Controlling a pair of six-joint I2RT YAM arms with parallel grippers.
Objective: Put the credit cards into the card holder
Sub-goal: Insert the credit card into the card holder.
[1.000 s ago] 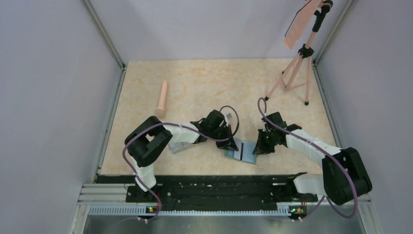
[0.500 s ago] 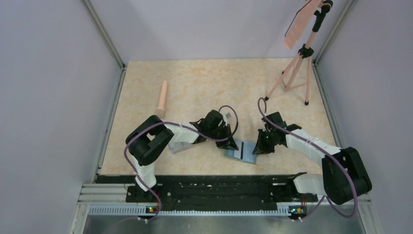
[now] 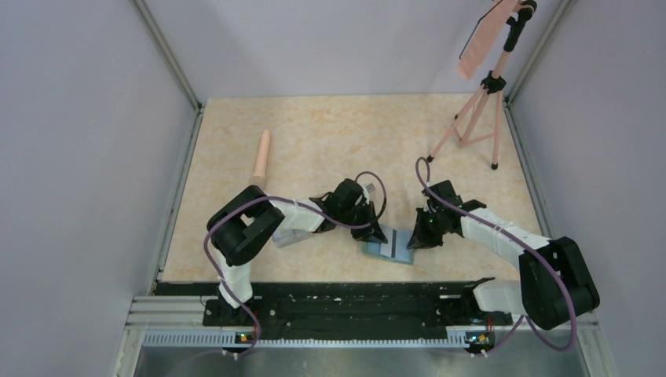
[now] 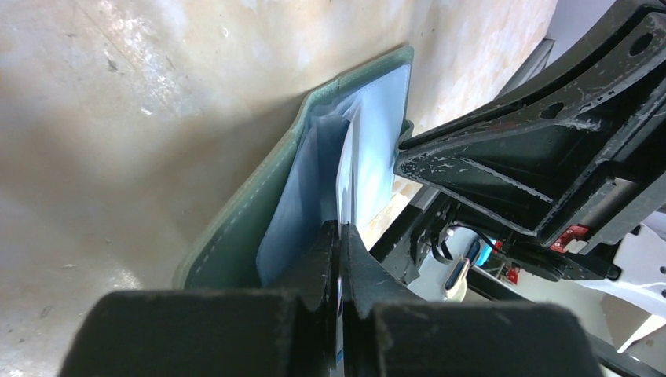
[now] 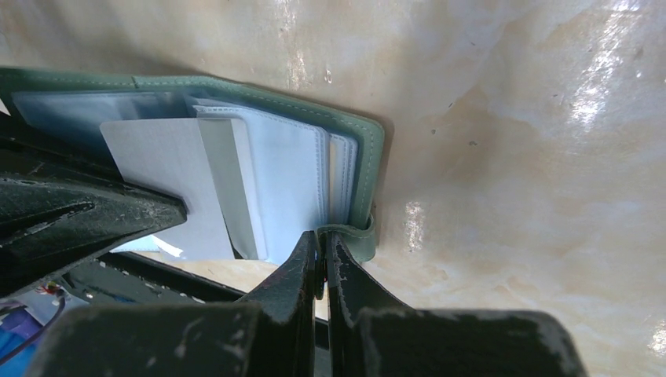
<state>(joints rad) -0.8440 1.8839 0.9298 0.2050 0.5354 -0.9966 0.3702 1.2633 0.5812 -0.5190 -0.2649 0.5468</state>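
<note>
Insertion step in hand. A pale credit card [image 5: 169, 169] is pinched in the closed left gripper [image 4: 339, 236], its edge seemingly started among the pocket pages of the open card holder [image 5: 369, 157], which lies on the table [image 3: 314, 141]. The right gripper [image 5: 322, 243] is clamped on the snap tab [image 5: 349, 234]. Next, the card is to be slid squarely home.

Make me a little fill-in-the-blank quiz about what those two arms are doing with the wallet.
The open wallet is ___ in colour.
The left tool pinches a pale ___ at the wallet's pockets.
The right tool grips the small tab of the ___.
The tripod stands in the table's far ___ corner.
Missing words: green, card, wallet, right.
</note>
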